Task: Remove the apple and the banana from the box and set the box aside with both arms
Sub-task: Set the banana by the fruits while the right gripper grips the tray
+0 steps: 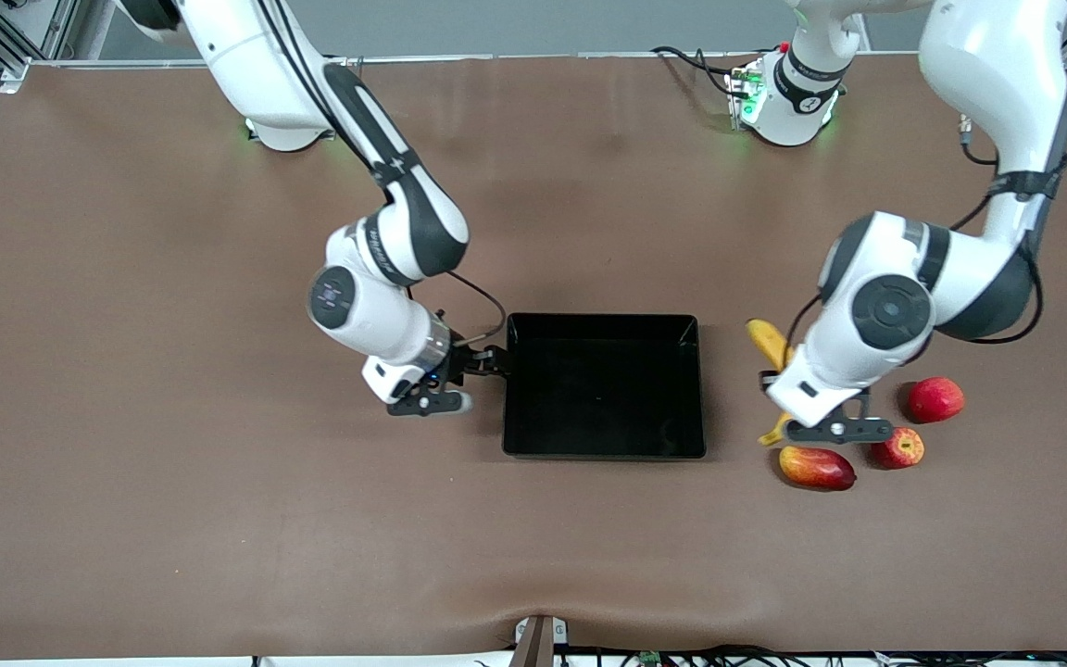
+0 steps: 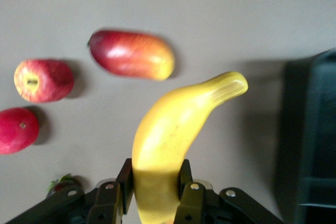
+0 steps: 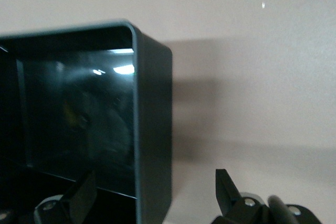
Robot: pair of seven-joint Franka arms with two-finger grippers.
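Left gripper (image 2: pixel 157 195) pinched banana (image 2: pixel 173 129), lower centre of wrist frame: soft, bruisable. Right gripper (image 1: pixel 495 361) spread astride box (image 1: pixel 604 445) wall, mid-frame: light, stiff, glossy.

A red-yellow mango (image 1: pixel 816 467) and pinkish-red round fruit (image 1: pixel 935 399) on the brown table (image 1: pixel 172 417).

A wide worktop (image 1: pixel 126 417) under a smooth brown cover fills most of the room on view. A pale metal rail (image 1: pixel 543 58) runs along its edge by the grey floor, and cables (image 1: pixel 682 656) trail along the nearest edge.
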